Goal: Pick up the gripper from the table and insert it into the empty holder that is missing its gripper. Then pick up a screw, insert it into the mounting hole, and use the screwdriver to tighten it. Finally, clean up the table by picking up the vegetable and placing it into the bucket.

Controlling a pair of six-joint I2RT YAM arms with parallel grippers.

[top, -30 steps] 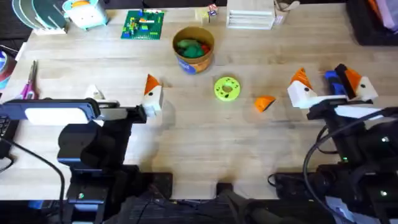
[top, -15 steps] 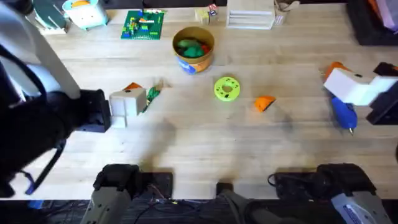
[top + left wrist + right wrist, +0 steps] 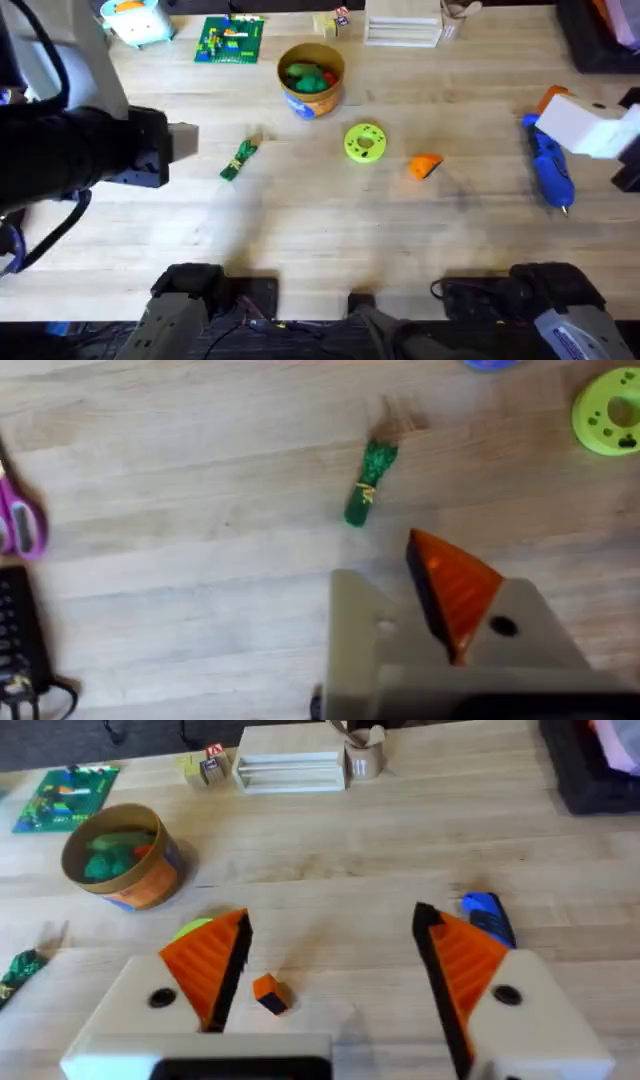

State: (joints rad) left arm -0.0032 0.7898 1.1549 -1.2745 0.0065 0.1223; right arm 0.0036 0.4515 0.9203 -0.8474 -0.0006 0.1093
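The small orange wedge lies on the table right of centre, and in the right wrist view that wedge [image 3: 270, 992] shows between my open right fingers, far below them. My right gripper [image 3: 578, 122] hovers high at the right edge, holding nothing. Below it lies the blue screwdriver [image 3: 550, 172], flat on the wood. My left gripper [image 3: 405, 575] looks shut; one finger is a bare cream holder [image 3: 352, 628], the other carries an orange pad [image 3: 455, 588]. The green vegetable [image 3: 239, 158] lies just right of the left gripper [image 3: 184, 141]. The tan bucket [image 3: 311, 78] holds green pieces.
A yellow-green disc [image 3: 365, 142] sits between the bucket and the orange wedge. A green brick plate [image 3: 231, 40] and a white rack [image 3: 402, 28] stand along the far edge. Pink scissors [image 3: 15, 520] lie at the left. The left arm [image 3: 60, 160] looms large.
The left arm rose toward the camera and drew back left, uncovering the vegetable. The right gripper lifted and shifted right, leaving the screwdriver lying on the table.
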